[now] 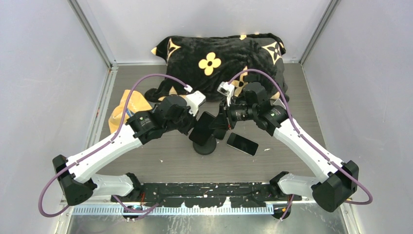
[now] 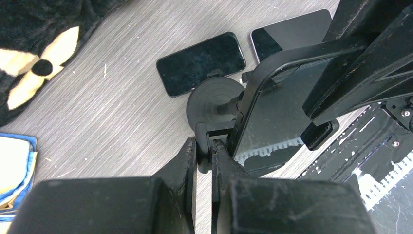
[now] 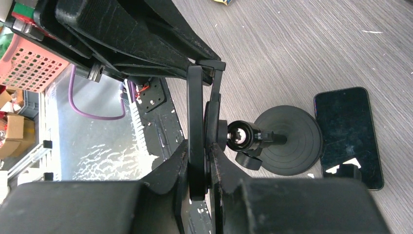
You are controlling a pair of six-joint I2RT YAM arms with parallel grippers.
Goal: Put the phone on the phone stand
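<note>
The black phone stand has a round base (image 1: 205,146) on the table's middle; the base also shows in the left wrist view (image 2: 207,100) and in the right wrist view (image 3: 292,141). A dark phone (image 1: 202,127) leans tilted against the stand's cradle. My left gripper (image 2: 205,146) is shut on the cradle's side clip, right beside the phone (image 2: 272,112). My right gripper (image 3: 200,144) is shut on the phone (image 3: 196,107), seen edge-on against the cradle plate in front of the ball joint (image 3: 241,135). In the top view both grippers, the left (image 1: 187,126) and the right (image 1: 220,122), meet at the stand.
A second phone (image 1: 242,144) lies flat right of the base, and the left wrist view shows two flat phones, one (image 2: 200,63) beside another (image 2: 292,36). A black flowered blanket (image 1: 219,58) lies at the back. A yellow cloth (image 1: 127,105) lies at the left.
</note>
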